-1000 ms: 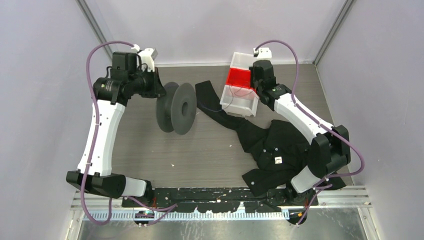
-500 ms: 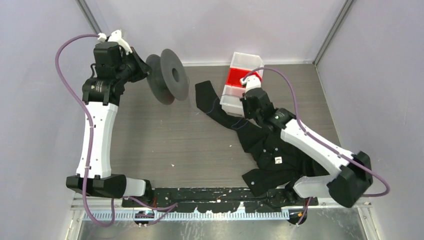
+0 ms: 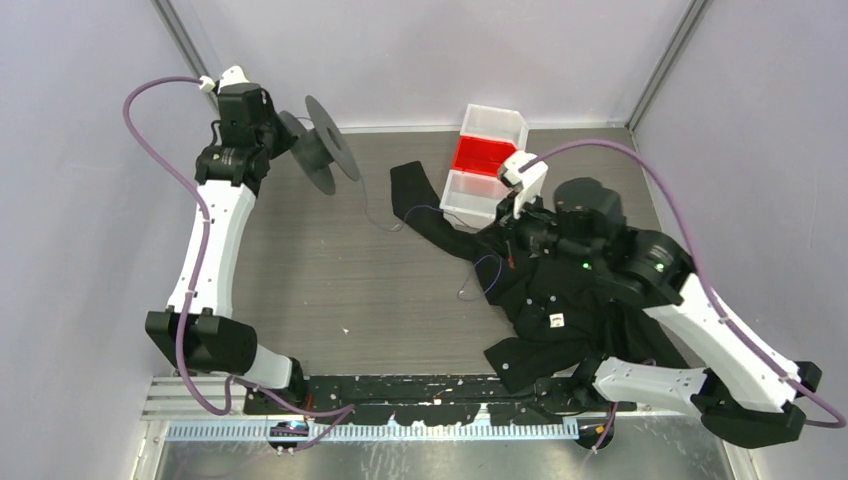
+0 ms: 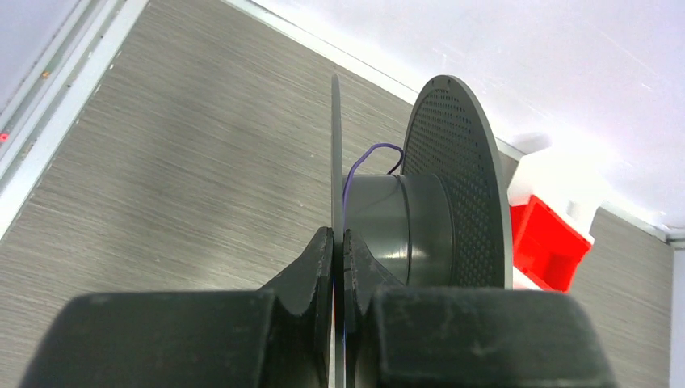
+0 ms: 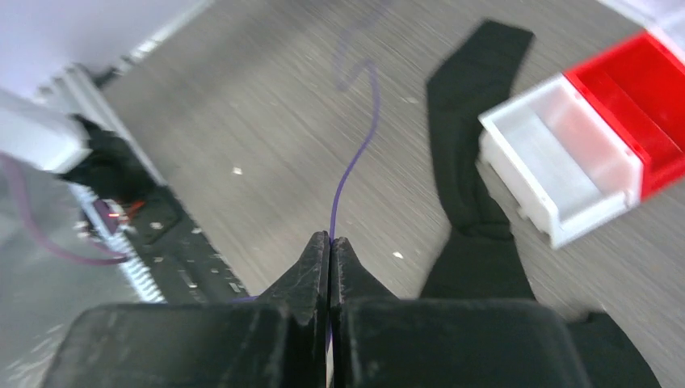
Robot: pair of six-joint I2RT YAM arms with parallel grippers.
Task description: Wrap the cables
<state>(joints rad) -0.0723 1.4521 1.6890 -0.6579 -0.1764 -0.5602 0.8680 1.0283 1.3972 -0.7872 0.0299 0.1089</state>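
The left end effector [image 4: 333, 241], pressed together on the rim of one thin flange, held the dark grey two-flanged plastic reel [image 4: 404, 230] off the desk at the upper left of the overhead view. The right end effector [image 5: 330, 242], likewise pressed shut, pinched the thin dark thread-like wire [image 5: 355, 162] at the middle right of that view, above the crumpled black garment [image 3: 540, 300]. From the pinch the wire lay slack over the grey wood-grain desk [image 3: 330, 280], curling past the garment's sleeve and near the red and white plastic bin [image 3: 465, 190]. At the reel's hub only a small loop showed, so the winding looked barely begun.

To wind well, the slack probably needed taking up gently first, since a loose strand would lie badly on the hub. The wire should be led between the flanges, not over the gripped rim, where it sat close. A rim hold that narrow could let the reel pivot, so pulls ought to be light. The strand might also slip from the pinch or catch on the sleeve or bin.
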